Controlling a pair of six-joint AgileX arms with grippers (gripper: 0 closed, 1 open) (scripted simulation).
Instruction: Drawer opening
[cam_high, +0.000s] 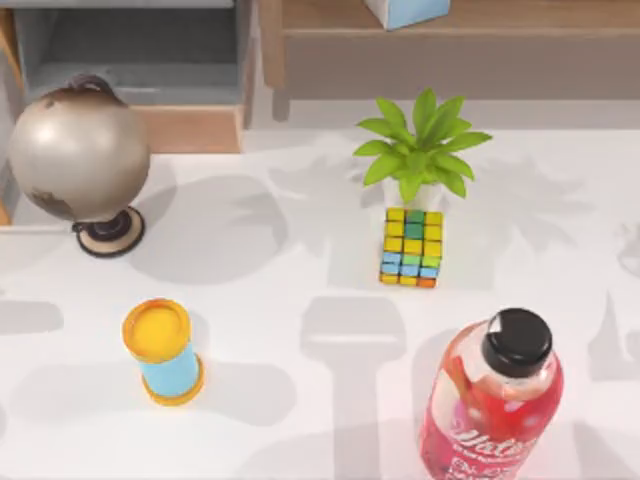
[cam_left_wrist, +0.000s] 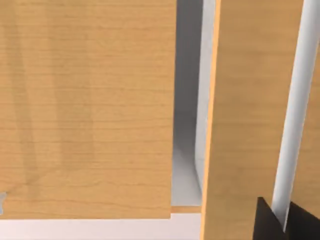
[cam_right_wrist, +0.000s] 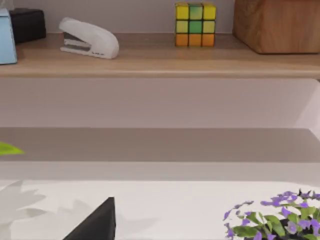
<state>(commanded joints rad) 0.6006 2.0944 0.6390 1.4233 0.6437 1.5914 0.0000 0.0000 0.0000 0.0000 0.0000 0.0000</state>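
The drawer (cam_high: 190, 128) sits at the back left of the table, with a light wooden front and a grey inside that shows from above. In the left wrist view its wooden front (cam_left_wrist: 90, 110) is very close, and a thin white handle bar (cam_left_wrist: 295, 125) runs along a second wooden panel. My left gripper (cam_left_wrist: 286, 216) has its two dark fingertips (cam_left_wrist: 267, 222) pressed on either side of that bar, shut on it. My right gripper's dark finger (cam_right_wrist: 97, 225) hangs low over the white table, facing the back shelf.
A grey globe (cam_high: 78, 150) stands just in front of the drawer. A potted plant (cam_high: 420, 150), a colour cube (cam_high: 412, 247), a yellow-capped blue can (cam_high: 162, 350) and a red bottle (cam_high: 495, 400) stand on the table. The back shelf (cam_right_wrist: 160, 62) holds a stapler (cam_right_wrist: 90, 39) and a cube.
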